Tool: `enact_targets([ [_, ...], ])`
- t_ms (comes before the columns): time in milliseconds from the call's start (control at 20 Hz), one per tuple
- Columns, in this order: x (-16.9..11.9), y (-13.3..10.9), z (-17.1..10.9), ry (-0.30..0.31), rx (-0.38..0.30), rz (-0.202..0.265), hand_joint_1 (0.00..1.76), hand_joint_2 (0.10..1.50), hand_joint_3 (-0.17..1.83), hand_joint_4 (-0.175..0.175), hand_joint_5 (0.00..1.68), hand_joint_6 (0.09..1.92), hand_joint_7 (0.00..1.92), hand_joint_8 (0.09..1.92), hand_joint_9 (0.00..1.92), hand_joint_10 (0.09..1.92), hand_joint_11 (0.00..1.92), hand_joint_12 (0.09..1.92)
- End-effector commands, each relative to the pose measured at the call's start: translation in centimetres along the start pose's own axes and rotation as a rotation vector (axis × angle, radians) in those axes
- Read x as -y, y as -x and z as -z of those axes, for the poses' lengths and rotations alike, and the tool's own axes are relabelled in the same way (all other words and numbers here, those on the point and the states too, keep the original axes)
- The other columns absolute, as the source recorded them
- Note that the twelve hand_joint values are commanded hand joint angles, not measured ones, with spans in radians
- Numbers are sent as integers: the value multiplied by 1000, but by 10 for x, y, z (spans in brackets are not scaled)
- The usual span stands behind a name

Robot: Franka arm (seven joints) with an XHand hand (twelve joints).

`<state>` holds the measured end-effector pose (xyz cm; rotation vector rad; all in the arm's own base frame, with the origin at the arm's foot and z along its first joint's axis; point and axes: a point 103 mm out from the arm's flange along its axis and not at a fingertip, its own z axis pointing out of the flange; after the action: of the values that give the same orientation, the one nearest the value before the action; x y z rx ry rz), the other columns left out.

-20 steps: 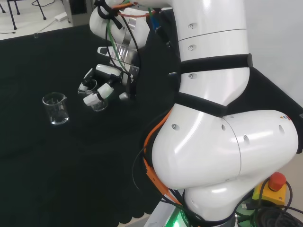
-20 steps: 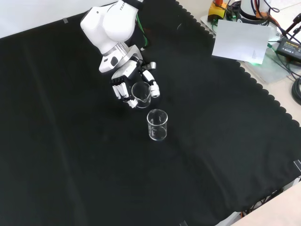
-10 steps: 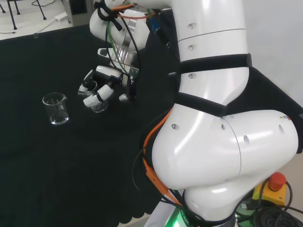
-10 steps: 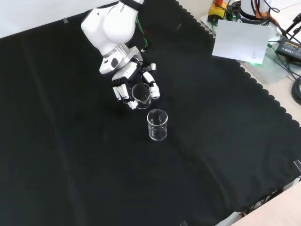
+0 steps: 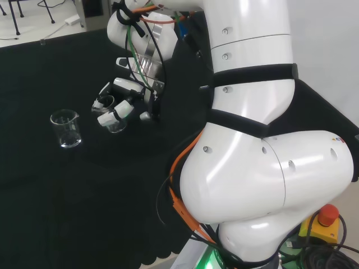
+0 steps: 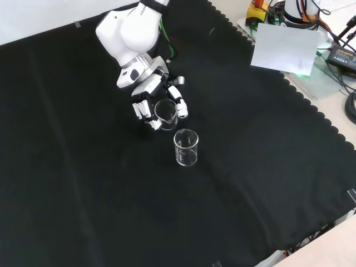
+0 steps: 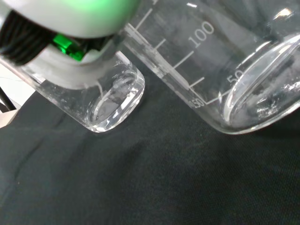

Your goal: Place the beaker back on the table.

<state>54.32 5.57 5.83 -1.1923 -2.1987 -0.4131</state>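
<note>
A small clear beaker sits inside the curled fingers and thumb of my hand, close over the black cloth; whether its base touches the cloth I cannot tell. From the head view the same beaker hangs under the hand. In the wrist view the held beaker is large, with printed graduations, and a blurred white part of the hand shows beside it. A second clear beaker stands upright on the cloth just in front of the hand, free of it.
Black cloth covers the bench, with a scalloped edge at the right of the front view. A white sheet and cables lie beyond that edge. The arm's big white links stand at the right of the head view.
The hand with the beaker has shifted only slightly. The free beaker has not moved.
</note>
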Motion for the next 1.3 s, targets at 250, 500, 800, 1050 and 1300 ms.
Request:
enact_targets([
  [250,3,1,-2,-44,28,7,1158,632,630,161,1365,484,1660,87,1528,87,1009,939],
  [500,6,3,-4,-84,40,-5,1145,623,567,140,1072,737,1445,87,1350,87,584,1190],
  [800,7,-1,-4,-65,47,-7,1143,475,736,63,856,867,1259,87,1199,87,403,1276],
  [1050,10,-5,3,-49,57,-2,1119,469,715,2,675,852,1114,87,1082,87,279,1309],
  [1300,14,-10,14,-45,80,2,1087,465,691,-24,553,778,1025,87,1012,87,183,1335],
])
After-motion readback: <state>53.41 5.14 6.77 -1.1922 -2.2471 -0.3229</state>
